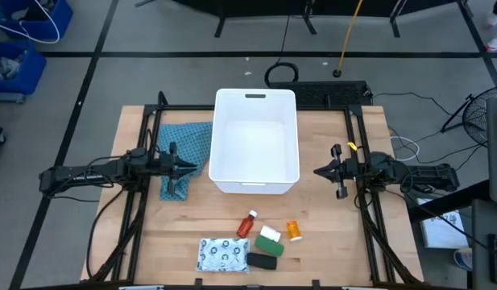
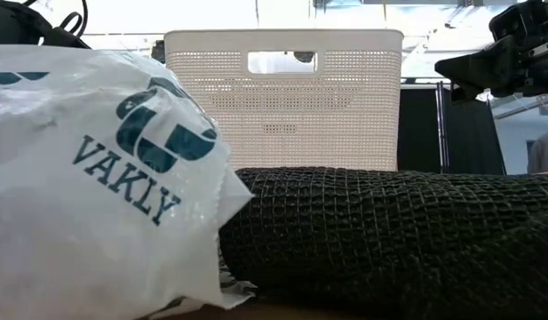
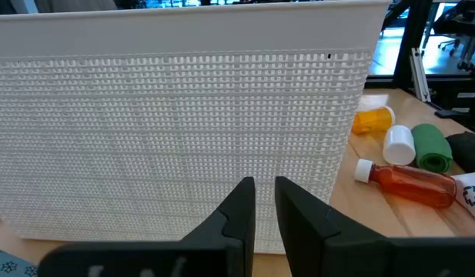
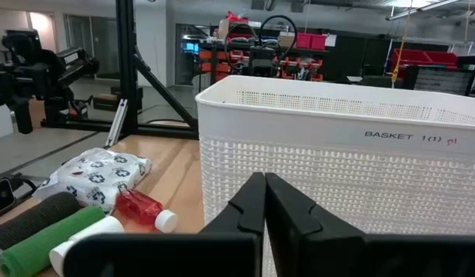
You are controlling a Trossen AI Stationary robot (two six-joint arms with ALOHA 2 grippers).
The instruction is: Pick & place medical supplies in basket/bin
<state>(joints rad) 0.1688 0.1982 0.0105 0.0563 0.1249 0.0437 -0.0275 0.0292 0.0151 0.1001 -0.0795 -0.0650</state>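
Supplies: you see packet (image 1: 223, 254), red bottle (image 1: 247, 225), orange bottle (image 1: 293, 230), roll (image 1: 269, 234), green block (image 1: 269, 247), bar (image 1: 262, 262) clustered on tabletop (image 1: 337, 242) near its front edge | tub (image 1: 256, 142) at centre, cloth (image 1: 182, 149) beside it | left gripper (image 1: 193, 168) by cloth, fingers nearly closed, holding nothing | right gripper (image 1: 319, 171) beside tub, fingers closed, holding nothing
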